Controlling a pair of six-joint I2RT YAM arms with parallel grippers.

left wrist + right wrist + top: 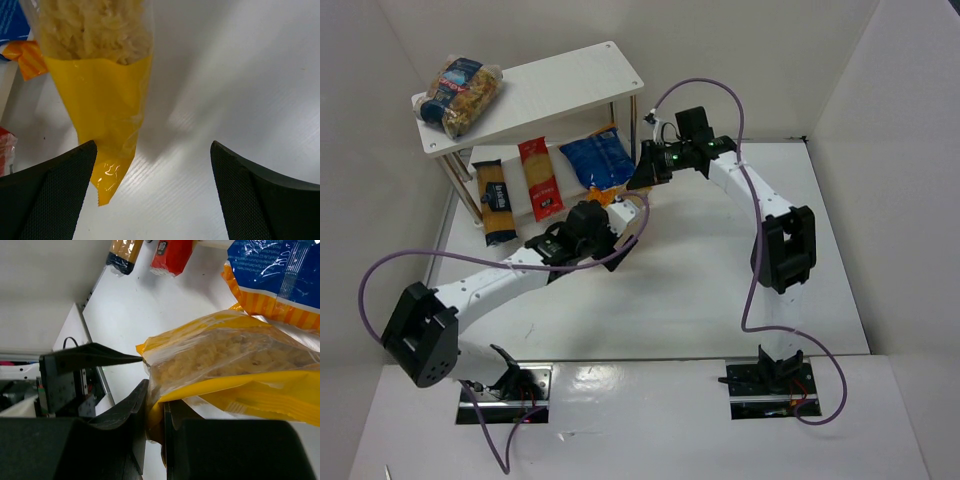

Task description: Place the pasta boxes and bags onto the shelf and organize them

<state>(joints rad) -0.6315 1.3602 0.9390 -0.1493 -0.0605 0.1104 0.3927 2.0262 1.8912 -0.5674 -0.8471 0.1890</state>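
My right gripper [156, 415] is shut on one end of the large yellow bag [225, 360], which has a clear window showing pasta. The bag's other end [100, 90] hangs just inside the left finger [50, 200] of my left gripper [152, 195], which is open and grips nothing. In the top view both grippers, left [612, 215] and right [642, 178], meet in front of the shelf [575, 75]. Its top board carries the clear bag with a dark-blue label [460, 92]. Below lie the tan box [495, 203], red packet [540, 178] and blue-and-orange bag [598, 160].
White walls enclose the table on the left, back and right. The shelf's thin metal posts [636, 118] stand close to my right gripper. A purple cable [715, 88] loops above the right arm, and another [380, 275] trails from the left arm.
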